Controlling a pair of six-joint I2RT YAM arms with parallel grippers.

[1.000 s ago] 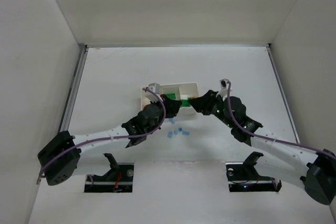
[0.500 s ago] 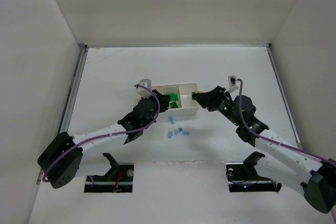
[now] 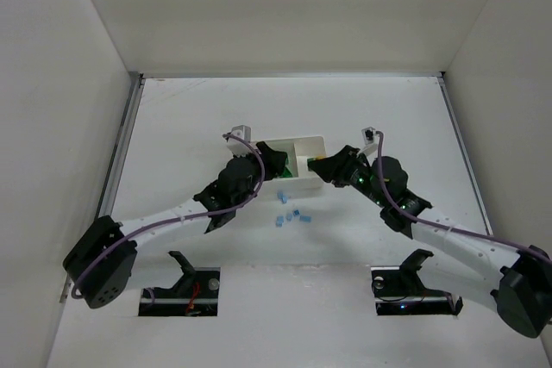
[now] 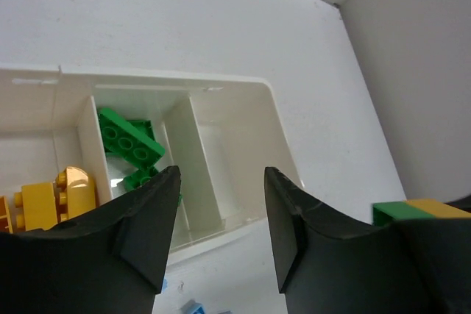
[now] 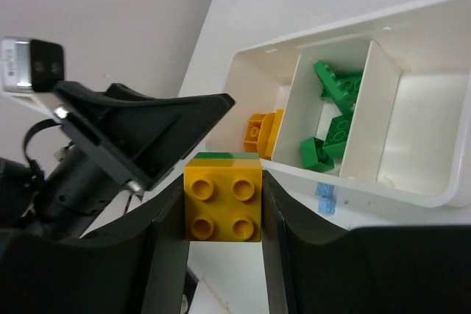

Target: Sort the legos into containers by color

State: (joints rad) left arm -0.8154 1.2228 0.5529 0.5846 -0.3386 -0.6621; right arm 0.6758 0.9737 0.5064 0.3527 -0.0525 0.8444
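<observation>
The white tray [image 3: 307, 145] has three compartments. In the left wrist view its rim [image 4: 274, 119] shows; the left compartment holds yellow-orange legos [image 4: 51, 198], the middle one green legos [image 4: 131, 141], and the right one is empty. My right gripper [image 5: 223, 204] is shut on a yellow lego [image 5: 223, 198] with a green one stuck under it, held beside the tray's right end [image 3: 316, 165]. My left gripper [image 4: 221, 204] is open and empty, over the tray's near side [image 3: 276, 161]. Light blue legos [image 3: 293, 216] lie on the table in front of the tray.
White walls enclose the table on three sides. In the right wrist view the left gripper's black fingers [image 5: 147, 126] are close to the held brick, and blue legos [image 5: 326, 200] lie by the tray's rim [image 5: 412, 190].
Half a second ago the two grippers had drawn apart. Now the left has moved right over the tray and the right has moved left toward it, still holding the brick.
</observation>
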